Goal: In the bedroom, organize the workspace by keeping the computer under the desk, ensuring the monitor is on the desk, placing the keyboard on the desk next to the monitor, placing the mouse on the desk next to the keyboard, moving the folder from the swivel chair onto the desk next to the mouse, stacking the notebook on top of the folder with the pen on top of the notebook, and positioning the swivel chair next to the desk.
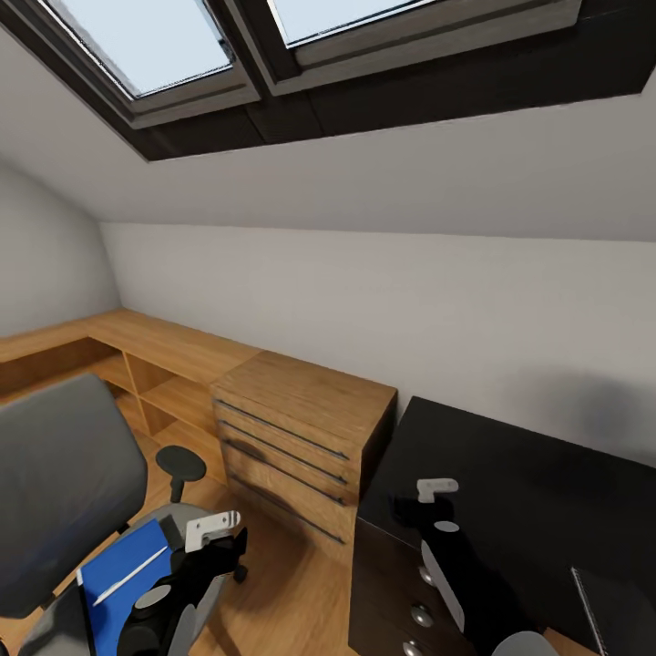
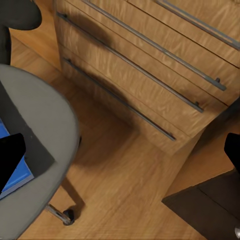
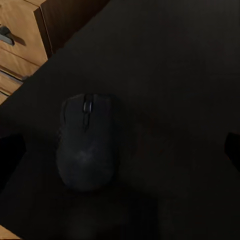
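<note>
The small black mouse [image 3: 87, 142] lies on the black desk [image 3: 175, 60], directly under my right gripper [image 3: 120, 152], whose fingers stand wide open on either side of it without touching. In the head view the right gripper [image 1: 415, 510] hovers over the desk's [image 1: 528, 474] near left corner. The swivel chair [image 1: 55, 483] stands at lower left with the blue folder [image 1: 128, 574] on its seat and a thin pale pen [image 1: 132, 574] lying across the folder. My left gripper [image 1: 226, 548] hangs open beside the seat [image 2: 45, 125]; a corner of the folder [image 2: 17, 177] shows.
A light wood chest of drawers [image 1: 301, 428] stands between chair and desk, with low wood shelving [image 1: 137, 364] running left along the wall. The desk's drawer unit has silver knobs [image 1: 421, 615]. A dark flat thing with a pale ridged edge [image 1: 606, 610] lies at the desk's right.
</note>
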`<state>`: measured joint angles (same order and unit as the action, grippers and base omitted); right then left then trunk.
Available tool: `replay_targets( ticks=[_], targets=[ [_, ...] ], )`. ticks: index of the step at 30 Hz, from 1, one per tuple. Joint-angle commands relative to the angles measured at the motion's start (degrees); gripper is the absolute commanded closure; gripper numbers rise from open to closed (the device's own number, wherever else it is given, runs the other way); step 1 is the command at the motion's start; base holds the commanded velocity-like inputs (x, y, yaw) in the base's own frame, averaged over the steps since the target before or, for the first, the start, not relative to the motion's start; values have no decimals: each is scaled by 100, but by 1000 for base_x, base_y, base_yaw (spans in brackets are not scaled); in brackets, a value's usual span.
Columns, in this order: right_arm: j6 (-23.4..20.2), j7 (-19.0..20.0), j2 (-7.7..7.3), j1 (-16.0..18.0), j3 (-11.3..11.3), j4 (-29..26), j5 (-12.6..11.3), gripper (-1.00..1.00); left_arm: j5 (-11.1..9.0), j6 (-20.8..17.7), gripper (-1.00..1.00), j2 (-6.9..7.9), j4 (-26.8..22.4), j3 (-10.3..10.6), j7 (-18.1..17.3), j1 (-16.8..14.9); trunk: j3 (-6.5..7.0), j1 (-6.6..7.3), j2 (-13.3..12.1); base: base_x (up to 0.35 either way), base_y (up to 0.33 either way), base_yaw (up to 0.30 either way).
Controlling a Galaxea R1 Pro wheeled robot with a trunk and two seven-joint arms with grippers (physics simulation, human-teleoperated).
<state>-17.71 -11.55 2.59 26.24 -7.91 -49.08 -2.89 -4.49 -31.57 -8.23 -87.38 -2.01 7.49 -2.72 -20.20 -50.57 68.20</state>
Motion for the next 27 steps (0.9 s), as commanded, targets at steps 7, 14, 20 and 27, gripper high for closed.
replay_targets(
  ticks=[7,14,20,27],
  targets=[
    [124,75,-4,4,-12,104,67,-100,-47,-29,-100,-3,-7,-1,33,-3,-7,-3,4,122,0,0],
    [213,89,-22,12,0,278,76,-100,-46,-27,-100,-3,-9,-1,34,-5,-7,-3,4,13,0,0],
    [426,91,-33,56,7,576,78,-100,-48,-27,-100,-3,-34,-1,32,-3,-7,-3,4,3,0,0],
    [582,267,-32,91,1,747,78,-100,-48,-30,-100,-3,-51,-1,31,-4,-7,-3,4,162,64,0]
  ],
)
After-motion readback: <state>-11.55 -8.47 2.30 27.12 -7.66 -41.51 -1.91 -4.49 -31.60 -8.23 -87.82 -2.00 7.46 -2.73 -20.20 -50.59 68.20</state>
